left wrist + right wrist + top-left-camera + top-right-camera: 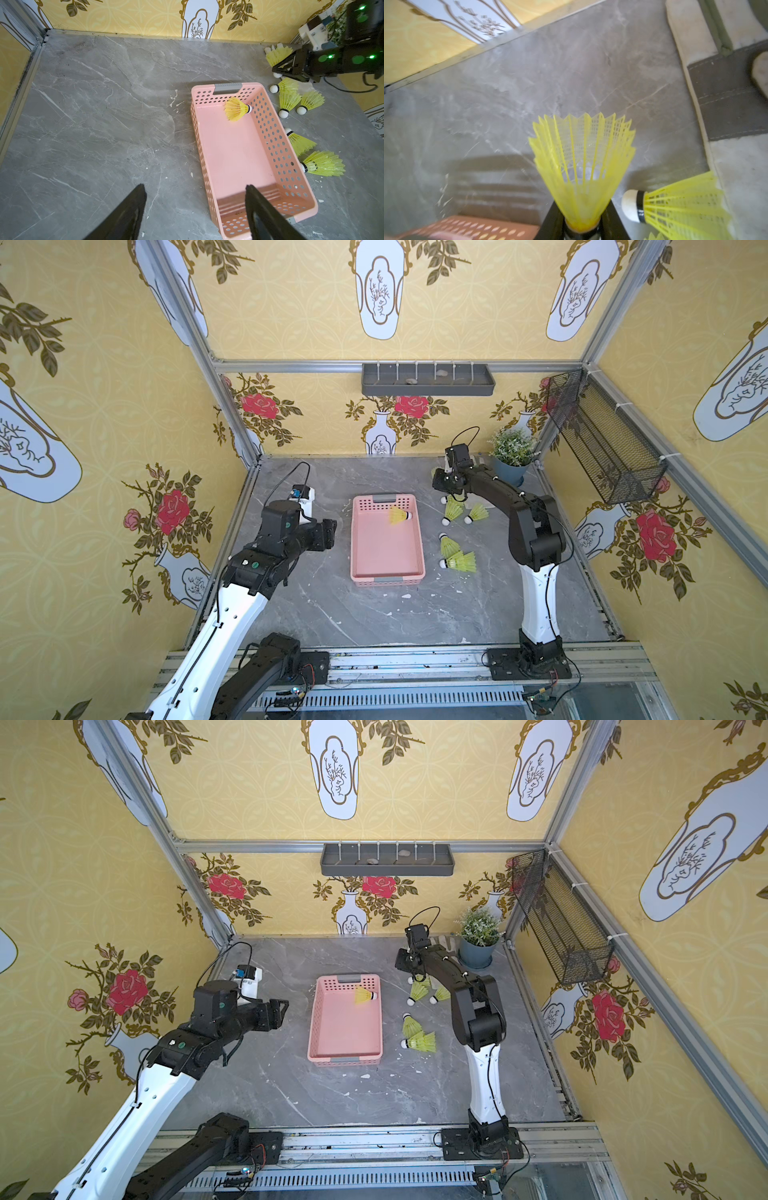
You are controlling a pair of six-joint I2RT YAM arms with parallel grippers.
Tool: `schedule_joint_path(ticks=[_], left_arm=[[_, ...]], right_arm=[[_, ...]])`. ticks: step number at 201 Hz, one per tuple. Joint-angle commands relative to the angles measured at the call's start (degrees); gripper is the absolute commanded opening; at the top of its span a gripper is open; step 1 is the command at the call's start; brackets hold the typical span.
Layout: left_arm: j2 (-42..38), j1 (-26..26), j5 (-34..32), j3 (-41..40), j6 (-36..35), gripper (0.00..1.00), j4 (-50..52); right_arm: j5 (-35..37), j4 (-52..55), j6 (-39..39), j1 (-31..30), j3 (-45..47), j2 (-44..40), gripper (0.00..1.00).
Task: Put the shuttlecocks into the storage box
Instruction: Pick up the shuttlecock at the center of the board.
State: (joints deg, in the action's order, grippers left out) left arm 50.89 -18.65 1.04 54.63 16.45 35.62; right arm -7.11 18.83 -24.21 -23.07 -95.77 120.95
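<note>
The pink storage box (386, 549) (345, 1029) lies mid-table with one yellow-green shuttlecock (400, 515) (236, 109) inside at its far end. Several more shuttlecocks (452, 512) (461, 562) lie on the table to the right of the box. My right gripper (581, 208) (448, 488) is low over the far group, shut on the base of a shuttlecock (583, 158) whose skirt fans out beyond the fingers. Another shuttlecock (681, 207) lies just beside it. My left gripper (195, 187) (328, 533) hangs open and holds nothing, left of the box near its left wall.
A potted plant (513, 452) stands in the far right corner behind the right arm. A pale cloth-like item (695, 41) lies near it. A dark grey tray (428, 381) hangs on the back wall and a black mesh basket (602, 443) on the right wall.
</note>
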Motion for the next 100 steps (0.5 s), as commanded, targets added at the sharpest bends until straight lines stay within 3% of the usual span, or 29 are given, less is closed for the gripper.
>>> schedule_joint_path(ticks=[1,68,100], left_arm=[[0.48,0.06,2.98,-0.31,-1.09,0.77,-1.09],[4.89,0.09,20.58,1.46,2.17,0.77,-9.94],[7.92,0.07,27.25,4.36,0.27,0.77,-12.29]], right_arm=[[-4.14,-6.57,4.78,-0.89,6.13,-5.96,0.19],[-9.86,-8.23,16.57,-5.76,18.68,-22.36,0.18],[-12.70,-4.74,24.10,-8.63,21.41,-26.80,0.18]])
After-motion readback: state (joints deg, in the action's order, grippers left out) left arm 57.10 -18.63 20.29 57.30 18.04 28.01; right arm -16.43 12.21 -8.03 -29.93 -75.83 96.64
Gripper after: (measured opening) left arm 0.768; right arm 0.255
